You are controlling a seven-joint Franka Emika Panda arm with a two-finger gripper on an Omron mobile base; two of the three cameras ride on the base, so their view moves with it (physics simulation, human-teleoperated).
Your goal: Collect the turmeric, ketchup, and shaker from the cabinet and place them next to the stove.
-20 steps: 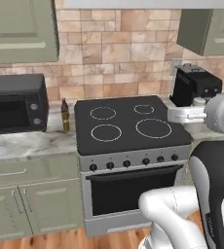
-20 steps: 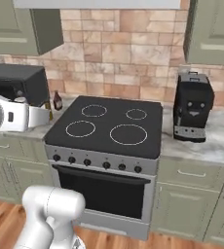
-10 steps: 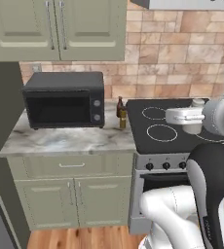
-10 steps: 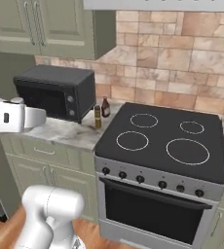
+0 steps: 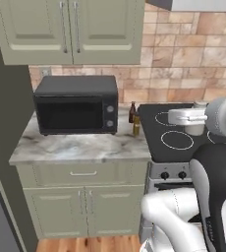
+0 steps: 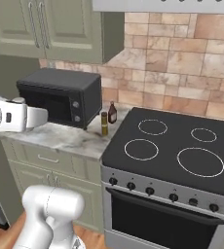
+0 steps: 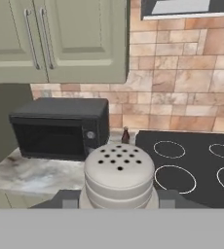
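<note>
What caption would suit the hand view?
Gripper holding the shaker, facing microwave, ketchup and stove under closed cabinet.

I see a pale grey shaker [image 7: 119,177] with dark holes dotting its rounded top. Stove [image 6: 170,148]: black glass, thin white rings. Cabinet [image 5: 70,32]: pale sage green. Microwave [image 5: 76,104] black. Counter [image 5: 75,146] marbled grey-white. Backsplash [image 6: 182,73] tan and brown brick. Ketchup [image 6: 112,113] dark red; turmeric [image 6: 104,123] amber.

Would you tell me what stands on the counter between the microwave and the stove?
The ketchup and the turmeric stand there, between microwave and stove. In the hand view, the gripped shaker hides the turmeric.
</note>
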